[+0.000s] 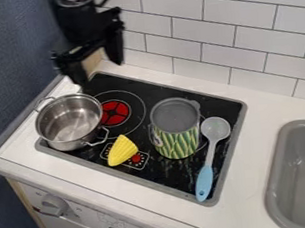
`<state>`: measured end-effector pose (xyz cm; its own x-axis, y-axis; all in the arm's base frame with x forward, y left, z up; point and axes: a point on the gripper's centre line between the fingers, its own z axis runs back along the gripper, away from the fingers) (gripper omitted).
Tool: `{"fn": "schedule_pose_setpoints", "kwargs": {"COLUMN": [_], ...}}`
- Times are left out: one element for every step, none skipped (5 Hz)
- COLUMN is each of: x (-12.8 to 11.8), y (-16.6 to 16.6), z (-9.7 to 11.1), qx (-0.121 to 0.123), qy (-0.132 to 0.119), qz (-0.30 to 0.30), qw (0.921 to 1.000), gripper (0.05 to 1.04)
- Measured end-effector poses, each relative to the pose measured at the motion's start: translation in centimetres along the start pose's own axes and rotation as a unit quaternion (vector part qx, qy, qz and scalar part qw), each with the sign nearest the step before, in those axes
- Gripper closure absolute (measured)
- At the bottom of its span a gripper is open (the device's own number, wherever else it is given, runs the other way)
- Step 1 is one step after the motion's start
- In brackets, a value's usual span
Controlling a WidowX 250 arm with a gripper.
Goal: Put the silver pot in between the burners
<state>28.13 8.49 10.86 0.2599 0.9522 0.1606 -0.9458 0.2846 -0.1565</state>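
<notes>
The black two-finger gripper (98, 71) hangs at the upper left of the camera view, its jaws spread apart and released. A beige piece (93, 62) shows in the gap between them; whether it touches either side I cannot tell.

Below the jaws in the view, the shiny silver metal pot (69, 122) stands upright at the near-left side of the black cooktop (215, 104), beside the red-centred burner (115, 113) rather than between burners. One wire handle points toward the jaws' side, the other away.

Farther from the jaws, down and to the right, lies a yellow ridged, tapered toy (123, 150). Beyond it stands a grey-topped cylinder with green-and-yellow patterned sides (178, 141), then a blue-handled spoon (205, 180). Farthest right, a grey sink (277, 175) is set in the white desk (253, 142).
</notes>
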Motion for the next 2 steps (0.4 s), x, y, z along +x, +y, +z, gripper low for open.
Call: {"fn": "schedule_pose_setpoints", "kwargs": {"x": [2.6, 3.7], "y": [4.8, 7.7], "z": [-0.4, -1.7], "qx": [0.029, 0.044], "qy": [-0.041, -0.039], "qz": [0.028, 0.032], "qw": [0.9983, 0.9978], "gripper": [0.085, 0.085]}}
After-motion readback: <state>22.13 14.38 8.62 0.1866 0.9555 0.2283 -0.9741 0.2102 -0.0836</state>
